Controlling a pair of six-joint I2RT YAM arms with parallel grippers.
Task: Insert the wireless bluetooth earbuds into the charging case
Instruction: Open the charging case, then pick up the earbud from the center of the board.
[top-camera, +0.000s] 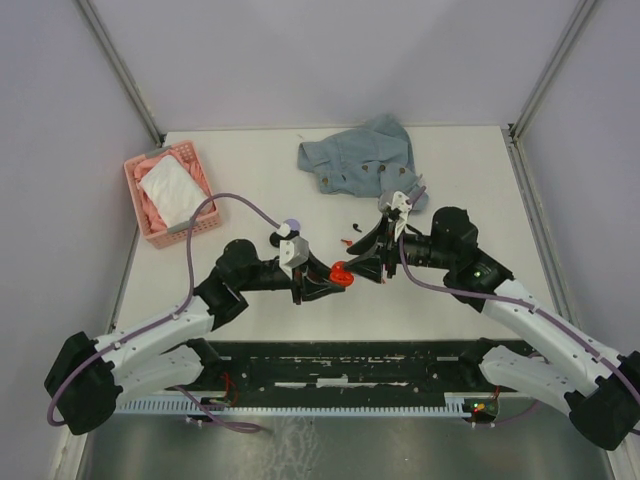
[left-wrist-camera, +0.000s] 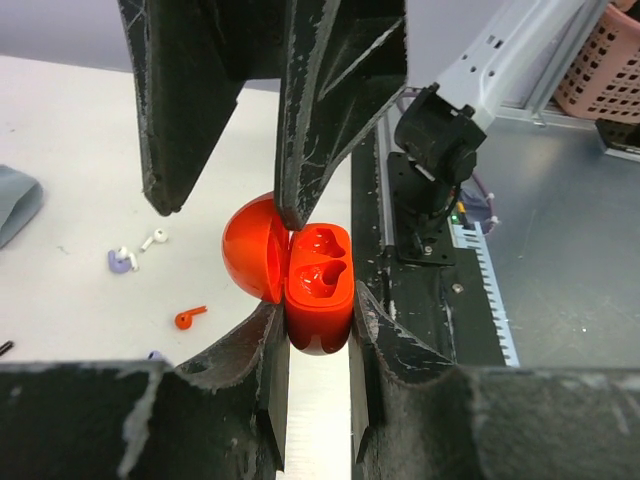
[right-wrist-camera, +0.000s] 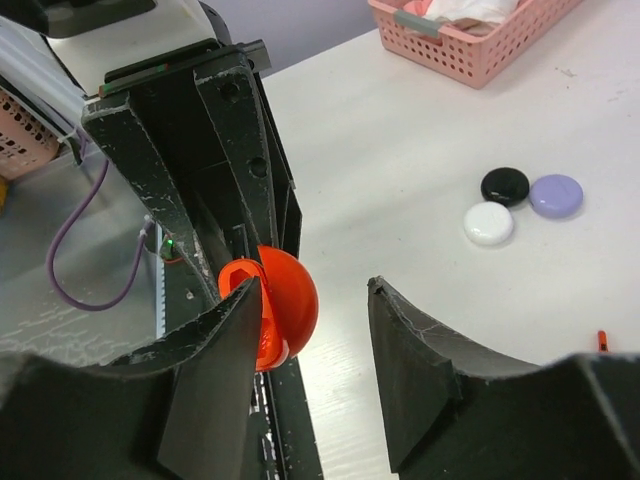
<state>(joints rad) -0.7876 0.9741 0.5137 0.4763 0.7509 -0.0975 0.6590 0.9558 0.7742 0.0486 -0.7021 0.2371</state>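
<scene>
**HAZARDS AND CLEARANCE: CASE OPEN, EARBUDS NOT LOADED**

**State.** The left gripper (left-wrist-camera: 318, 330) is clamped on the base of the red case (left-wrist-camera: 320, 270). The lid is open and both sockets are empty. The right gripper (right-wrist-camera: 330, 300) has its fingers part-way apart with nothing between them. One finger sits just beside the lid. The red earbud (left-wrist-camera: 188, 317) lies on the table (top-camera: 470, 180), near the white earbud (left-wrist-camera: 155, 238) and lilac earbud (left-wrist-camera: 120, 260).

**Hazards.**
- Lid strike: the grippers are tip to tip. A sideways exit by the right arm could knock the lid shut or twist the case in its grip.
- Slip: the case is held by its smooth, rounded sides. A push from above could slide it out.
- Earbud flick: each earbud is tiny and stemmed. An off-centre pinch would likely shoot it away.
- Wrong pick: the earbuds lie close together.

**Clearance.**
- The case hangs over the table, in from the near edge and the rail (top-camera: 340, 360). Anything dropped here should land on the table.
- Bare table lies beyond the grippers.
- The basket (top-camera: 165, 195), the cloth (top-camera: 360, 155) and the spare cases (right-wrist-camera: 505, 185) are well apart from this spot.
</scene>
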